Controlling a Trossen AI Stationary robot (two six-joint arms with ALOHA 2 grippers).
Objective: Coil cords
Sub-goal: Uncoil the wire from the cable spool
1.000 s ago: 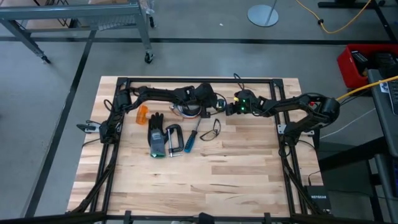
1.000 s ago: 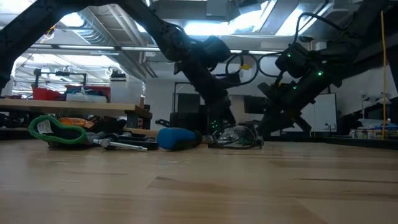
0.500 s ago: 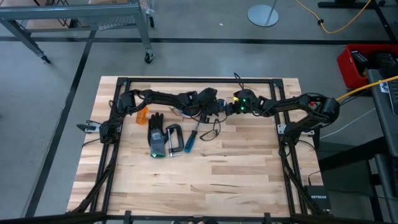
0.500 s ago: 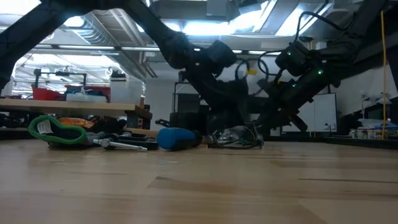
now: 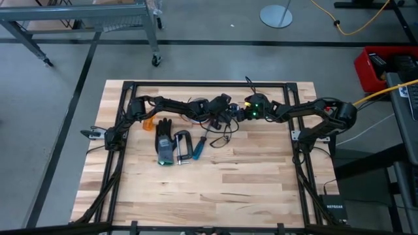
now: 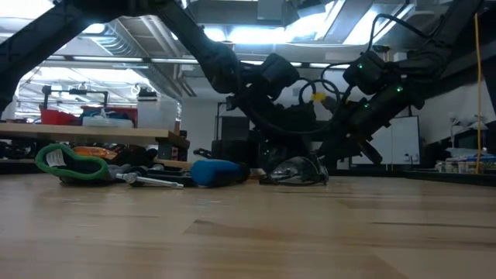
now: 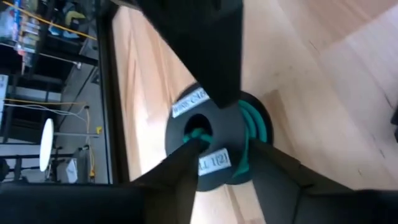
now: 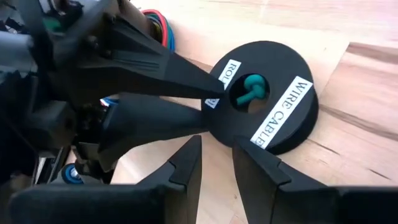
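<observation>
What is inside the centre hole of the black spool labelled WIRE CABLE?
A teal-green cord end pokes up through the hole of the black spool. More teal winding shows at the spool's edge in the left wrist view. How much is wound underneath is hidden by the disc.

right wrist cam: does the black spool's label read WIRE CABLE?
Yes, a white label on the black spool reads WIRE CABLE, beside its centre hole where teal-green wire pokes out.

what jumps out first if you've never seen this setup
The two dark arms meeting at the table's far middle, left gripper and right gripper converging on a black spool labelled WIRE CABLE, wound with teal-green wire. Nearer left lie a black glove and blue-handled screwdriver.
</observation>
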